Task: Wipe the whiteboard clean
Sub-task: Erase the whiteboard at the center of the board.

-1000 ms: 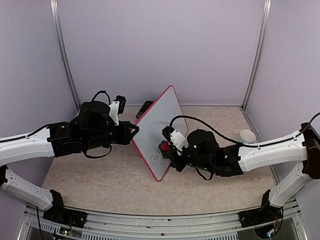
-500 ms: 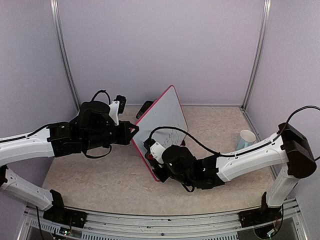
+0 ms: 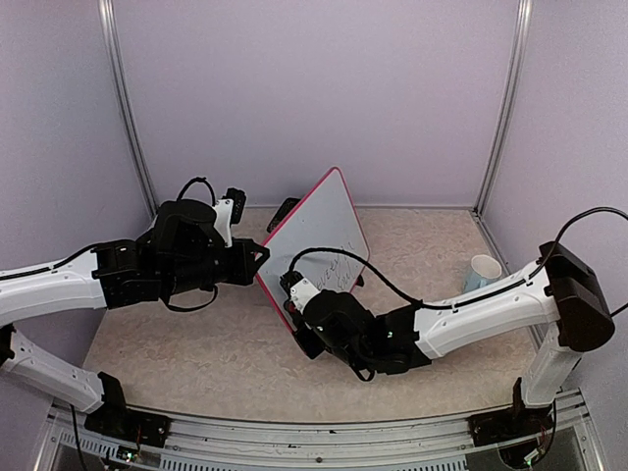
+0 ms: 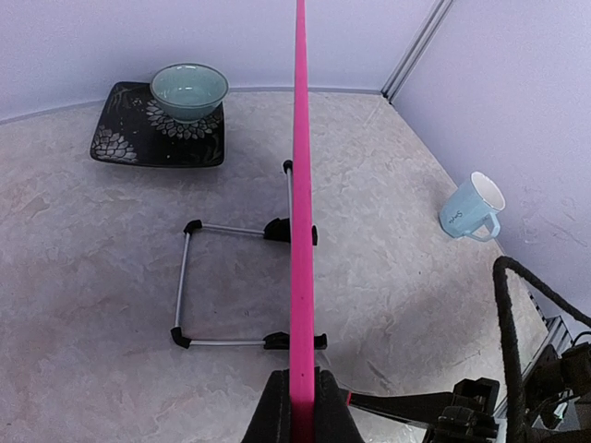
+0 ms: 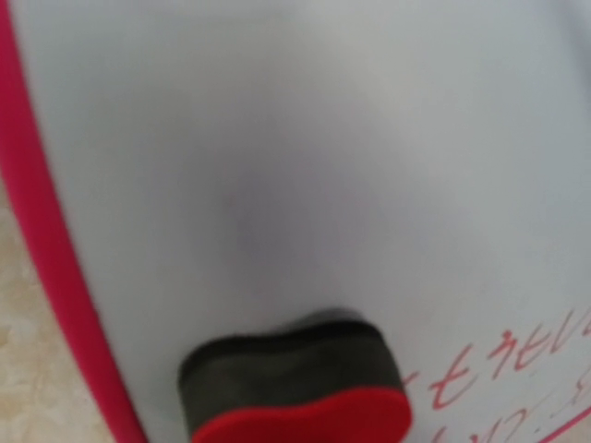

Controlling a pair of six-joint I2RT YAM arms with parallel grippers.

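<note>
Right wrist: gripped eraser (image 5: 295,392) beside illegible red writing (image 5: 517,360); left fingers (image 4: 273,415) clamp whiteboard (image 4: 300,185).

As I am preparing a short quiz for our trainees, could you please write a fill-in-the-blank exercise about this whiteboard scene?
1. The ____ arm's fingers clamp the whiteboard's pink frame.
2. The right arm presses a red-and-black ____ against the board.
3. Behind the board, a dark plate holds a pale green ____.

Missing words: left; eraser; bowl.
</note>
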